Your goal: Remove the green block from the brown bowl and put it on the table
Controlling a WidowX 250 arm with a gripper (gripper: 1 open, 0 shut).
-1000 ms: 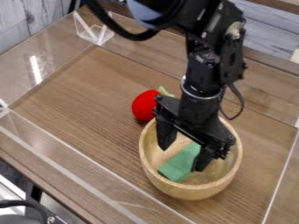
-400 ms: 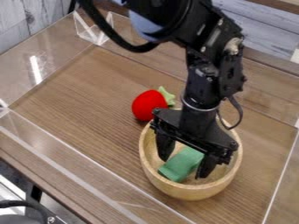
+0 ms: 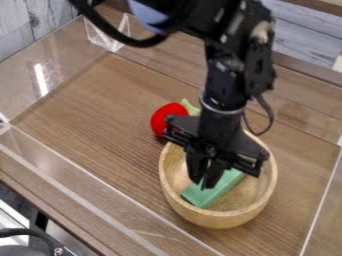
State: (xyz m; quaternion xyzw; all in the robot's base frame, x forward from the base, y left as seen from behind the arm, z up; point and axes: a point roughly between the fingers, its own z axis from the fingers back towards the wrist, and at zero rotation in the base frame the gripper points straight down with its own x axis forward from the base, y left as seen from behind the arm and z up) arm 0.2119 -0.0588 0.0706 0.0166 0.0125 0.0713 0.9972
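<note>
The green block (image 3: 222, 187) lies tilted inside the brown bowl (image 3: 173, 188), which sits on the table (image 3: 94, 110) at the front right. My gripper (image 3: 210, 177) points straight down into the bowl. Its two dark fingers are drawn together above the block's left part, with nothing between them. The part of the block under the fingers is hidden. The block's lower end still rests in the bowl.
A red strawberry toy (image 3: 166, 117) with green leaves sits just behind the bowl on its left. Clear acrylic walls (image 3: 47, 70) run along the table's edges, with one close in front of the bowl. Bare wood stretches to the left and behind.
The fingers stood wide apart on either side of the block; they have now come together empty above it. The wrist has rolled a little. The bowl and strawberry toy have stayed put.
</note>
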